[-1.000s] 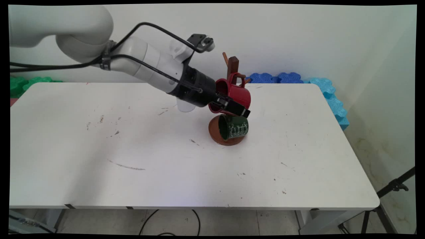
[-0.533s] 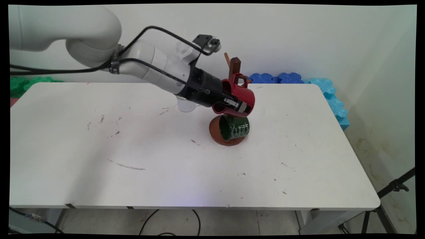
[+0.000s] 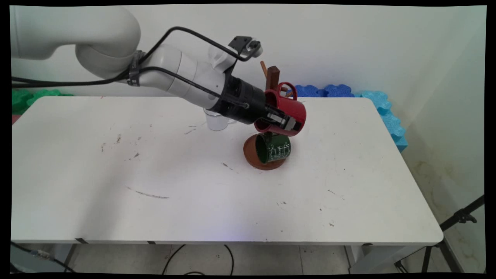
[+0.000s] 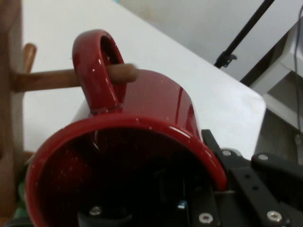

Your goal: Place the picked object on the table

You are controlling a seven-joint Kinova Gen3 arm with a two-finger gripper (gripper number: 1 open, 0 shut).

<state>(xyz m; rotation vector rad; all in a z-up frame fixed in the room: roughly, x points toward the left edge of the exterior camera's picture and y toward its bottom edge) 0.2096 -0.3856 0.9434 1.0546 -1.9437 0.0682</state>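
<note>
White table [image 3: 193, 186], pale wall [image 3: 348, 42]

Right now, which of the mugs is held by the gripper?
The red mug: the gripper clamps its rim, its handle over a peg. The green mug hangs lower on the rack, untouched.

You are looking at a robot test bench in a lab, not a home. The white table [image 3: 193, 201] is scuffed and marked, and it stands against a bare pale wall [image 3: 348, 42]. Behind the table's far edge lie green foam mats [image 3: 27, 97] and blue foam mats [image 3: 337, 90], running on round its right side. Cables [image 3: 201, 259] trail on the floor beneath the table, and a black tripod leg [image 3: 461, 219] stands beside its right end.
</note>
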